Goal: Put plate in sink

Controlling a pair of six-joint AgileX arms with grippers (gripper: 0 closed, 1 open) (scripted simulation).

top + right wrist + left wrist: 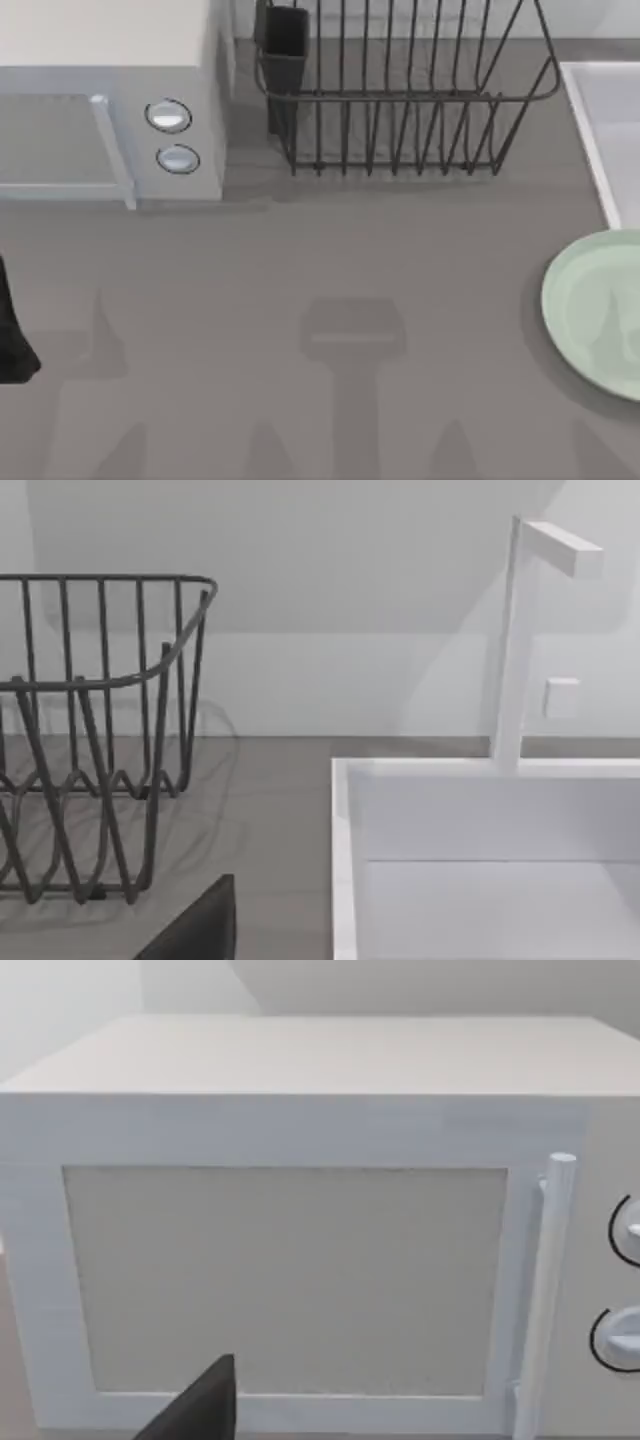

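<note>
From above, the plate [597, 312] lay flat on the grey worktop [330, 300] at the right side, partly cut by the picture's edge, and nothing was touching it. The sink [600, 130] sat just beyond it, at the far right; only its pale rim and a strip of basin were in sight, with no bare worktop showing between rim and plate. So, on my reading, the job had not begun: plate still to be gripped, lifted, carried over the rim and set down in the basin. A dark wire rack [400, 100] stood at the back centre, with a microwave [110, 100] at the back left. A dark shape at the left edge looked like part of the left arm [12, 335], parked well away from the plate.

Over to the left wrist camera: it stared straight at the microwave's door [285, 1280], handle [545, 1290] and two dials. One dark finger [200, 1410] of the left end effector poked up at the lower edge, touching nothing; whether that end effector was open or closed, I could not tell.

And the right wrist camera: it faced the sink, with a white tap [525, 630] rising behind the rim and the wire rack off to one side. Again a single dark finger [195, 930] at the lower edge, holding nothing that I could see, and its opening impossible to judge. The basin, as far as it showed, held no plate.
</note>
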